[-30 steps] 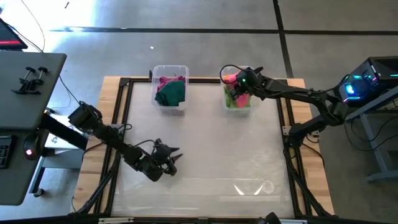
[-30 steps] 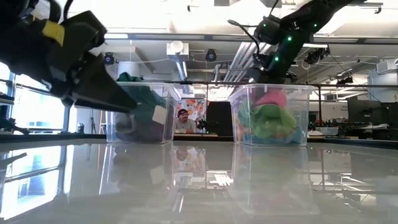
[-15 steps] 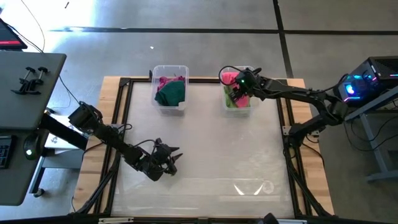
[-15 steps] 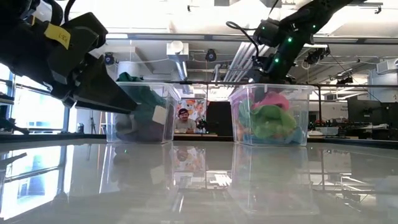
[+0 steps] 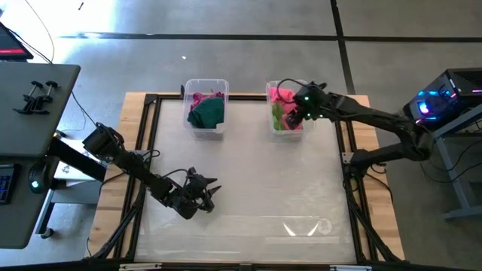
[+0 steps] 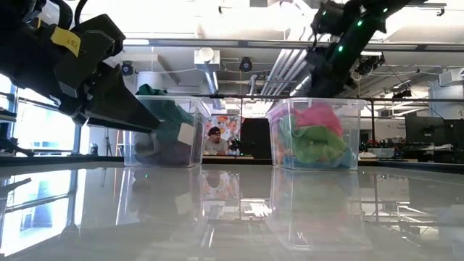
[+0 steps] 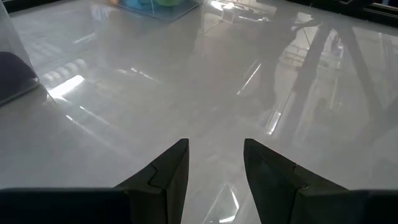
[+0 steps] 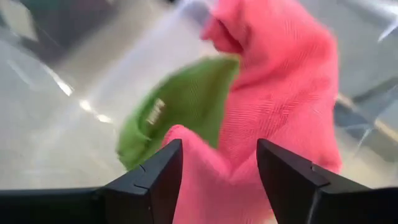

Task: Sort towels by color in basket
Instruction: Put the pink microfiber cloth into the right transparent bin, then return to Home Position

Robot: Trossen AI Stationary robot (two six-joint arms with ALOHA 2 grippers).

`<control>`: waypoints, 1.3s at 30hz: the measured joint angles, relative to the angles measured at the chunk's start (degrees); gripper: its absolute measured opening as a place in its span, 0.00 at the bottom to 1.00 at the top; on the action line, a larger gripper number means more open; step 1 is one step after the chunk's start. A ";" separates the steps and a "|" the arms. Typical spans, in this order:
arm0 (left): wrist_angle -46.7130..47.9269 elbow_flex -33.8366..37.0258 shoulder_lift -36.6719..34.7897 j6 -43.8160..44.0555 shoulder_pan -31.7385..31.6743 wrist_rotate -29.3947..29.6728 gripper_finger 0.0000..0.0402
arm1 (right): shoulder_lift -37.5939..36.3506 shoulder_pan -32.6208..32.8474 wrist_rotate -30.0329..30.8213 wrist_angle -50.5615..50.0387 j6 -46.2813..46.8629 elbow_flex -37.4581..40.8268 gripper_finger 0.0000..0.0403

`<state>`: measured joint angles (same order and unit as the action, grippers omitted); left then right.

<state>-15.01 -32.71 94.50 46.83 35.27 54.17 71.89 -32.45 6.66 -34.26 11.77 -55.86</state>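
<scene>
Two clear bins stand at the table's far side. The left bin (image 5: 205, 107) holds a magenta towel (image 5: 199, 98) and a dark green towel (image 5: 207, 113). The right bin (image 5: 286, 113) holds a pink towel (image 8: 280, 93) and a light green towel (image 8: 180, 106), piled up to about its rim (image 6: 312, 134). My right gripper (image 8: 219, 168) hovers open just over that pile (image 5: 300, 114), holding nothing. My left gripper (image 7: 216, 155) is open and empty, low over the bare table near its left, near part (image 5: 209, 190). Other towels show through the bins' sides.
A black frame (image 5: 151, 102) runs round the glossy table top. Open table surface lies between the bins and the near edge (image 5: 286, 181). A side table with clamps (image 5: 38, 94) stands to the left, and a person shows in the room behind (image 6: 212, 141).
My right gripper has risen above the right bin and drawn a little toward the table's right and near side. More of the pink towel now shows in that bin.
</scene>
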 joint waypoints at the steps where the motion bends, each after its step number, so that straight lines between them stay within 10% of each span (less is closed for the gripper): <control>1: -0.01 0.00 0.00 0.00 0.00 0.00 0.35 | -1.04 0.16 -0.28 0.62 0.00 0.00 0.49; 13: -0.37 0.00 0.00 0.02 -0.04 0.35 0.35 | 1.22 1.05 11.09 17.65 -1.95 0.40 0.47; 28: -1.24 0.00 0.00 -0.05 -0.04 0.37 0.35 | 18.76 -3.30 12.47 19.36 -2.68 0.39 0.01; 39: -1.47 0.00 0.00 -0.02 -0.04 0.35 0.35 | 7.58 -1.53 11.63 15.76 -4.08 0.48 0.22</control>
<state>-16.48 -32.71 94.50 46.81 35.22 54.52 79.47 -33.98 18.29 -18.50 7.69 -55.37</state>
